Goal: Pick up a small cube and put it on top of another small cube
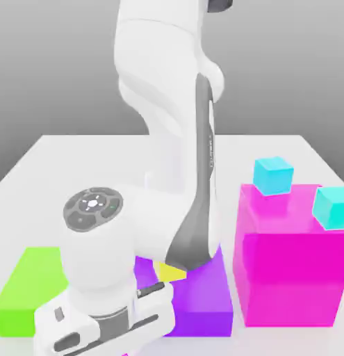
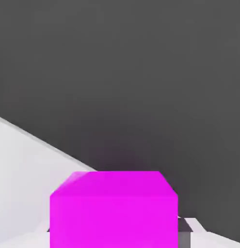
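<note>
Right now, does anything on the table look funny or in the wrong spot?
Nothing looks spilled or broken. One cyan cube sits on the big magenta block. A second cyan cube appears to overlap that block's top edge at the exterior view's right, which looks a bit odd.

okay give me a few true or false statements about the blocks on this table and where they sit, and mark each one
1. Two cyan cubes sit on the big magenta block. True: one cyan cube sits toward its back, the other cyan cube at the exterior view's right edge.
2. The green slab lies at the exterior view's right. False: the green slab lies at the left.
3. One cyan cube is stacked on the other. False: they sit apart, side by side on the magenta top.
4. A purple slab lies between the green slab and the magenta block. True.
5. A small yellow piece shows beside the arm. True.
</note>
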Motion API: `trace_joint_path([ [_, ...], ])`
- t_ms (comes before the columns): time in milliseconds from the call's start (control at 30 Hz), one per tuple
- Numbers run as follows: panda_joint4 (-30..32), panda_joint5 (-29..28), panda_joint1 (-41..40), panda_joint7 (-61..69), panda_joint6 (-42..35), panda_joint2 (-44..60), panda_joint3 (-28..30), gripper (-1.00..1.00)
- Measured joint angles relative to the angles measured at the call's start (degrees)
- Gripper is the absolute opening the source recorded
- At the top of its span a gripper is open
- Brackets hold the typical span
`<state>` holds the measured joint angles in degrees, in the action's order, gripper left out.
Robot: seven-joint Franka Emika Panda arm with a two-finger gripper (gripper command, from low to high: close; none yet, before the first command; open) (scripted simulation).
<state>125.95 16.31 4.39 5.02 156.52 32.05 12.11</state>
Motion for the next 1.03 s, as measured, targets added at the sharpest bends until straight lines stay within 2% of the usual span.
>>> trace_joint_path([
  [167, 1.9, -3.6, 2.2, -2.4, -6.0, -7.9, 2.7, -1.00],
  [467, 2.3, -6.3, 10.8, 8.3, -22.6, -23.8, -7.7, -1.00],
  [767, 3.0, -13.7, 22.9, 17.1, -37.8, -41.6, -14.9, -1.00],
  [833, 4.5, -14.8, 23.8, 18.0, -37.2, -42.9, -15.9, -1.00],
  [900, 7.0, -15.2, 24.0, 18.1, -33.4, -41.8, -16.3, -1.00],
  [933, 8.2, -15.3, 24.0, 18.1, -31.5, -41.0, -16.4, 1.00],
  [1033, 8.2, -15.3, 24.0, 18.1, -31.5, -41.0, -16.4, 1.00],
])
